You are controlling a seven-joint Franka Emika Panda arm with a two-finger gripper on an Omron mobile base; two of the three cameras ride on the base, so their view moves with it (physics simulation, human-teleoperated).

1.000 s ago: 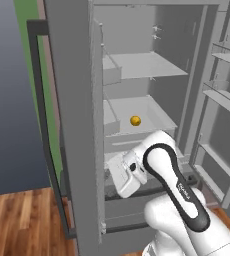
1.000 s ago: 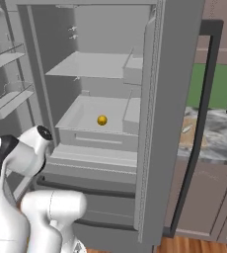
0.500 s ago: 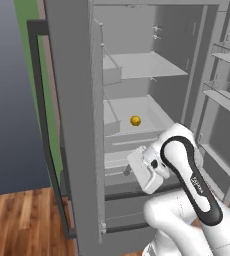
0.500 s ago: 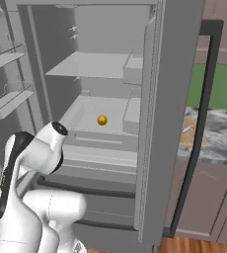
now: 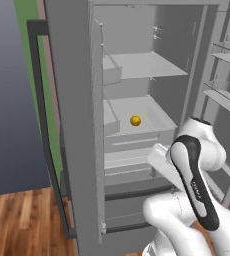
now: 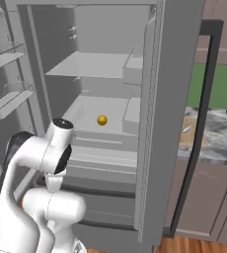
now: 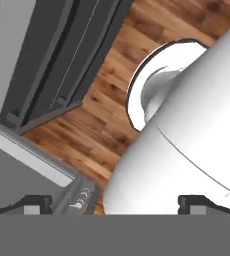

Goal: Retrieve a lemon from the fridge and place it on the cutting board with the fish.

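1. The lemon lies alone in the open fridge, at 11 o'clock from the arm, ready to grab.
2. The gripper points at the floor, jaws spread wide, holding nothing.

Fridge: tall, grey, doors swung open, dark vertical handles, interior shelves exposed. Lemon: small, round, yellow-orange, resting alone in the middle bin, below the upper shelf. Cutting board: tan, flat on marbled desk, partly hidden.

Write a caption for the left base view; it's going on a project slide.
Open fridge with a lemon on its lower shelf, the white arm folded low in front.
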